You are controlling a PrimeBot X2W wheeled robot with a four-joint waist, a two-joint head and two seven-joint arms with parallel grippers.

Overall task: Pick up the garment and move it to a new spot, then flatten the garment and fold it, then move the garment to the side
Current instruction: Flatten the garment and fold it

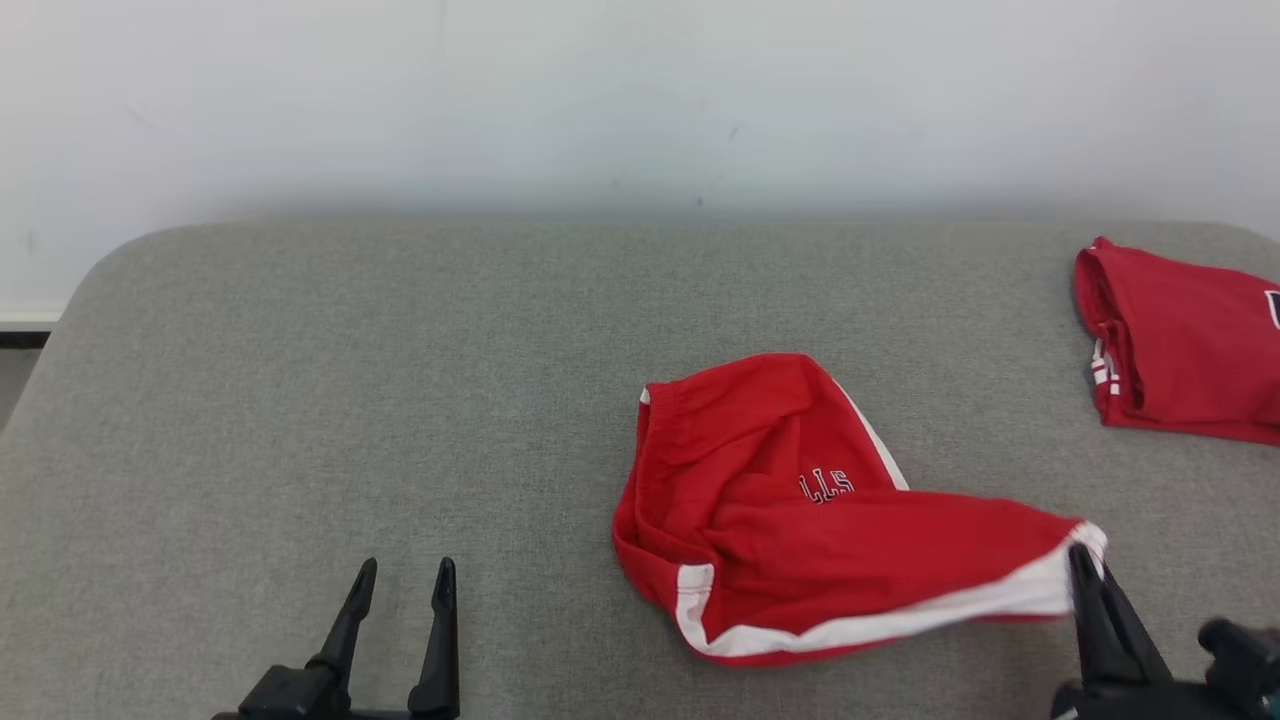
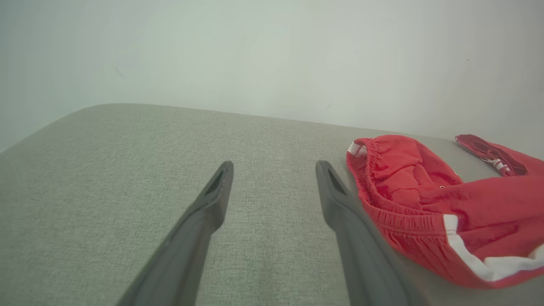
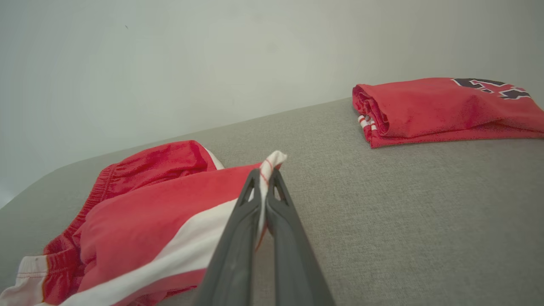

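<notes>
The garment, spread leftward, is gripped at its white hem by the right hand. The open left hand is ringed by bare bench. A dark print is shown on the folded garment by the right wrist view.

There's the left gripper: two long matte-black fingers, tapering to narrow tips, a slim slot near each end. And the right gripper, same dark slender build, on a chunky black base with a rounded knob alongside.

The folded red cloth runs off the head view's right edge. Lettering on the crumpled red-and-white shorts is partly hidden by a fold.
</notes>
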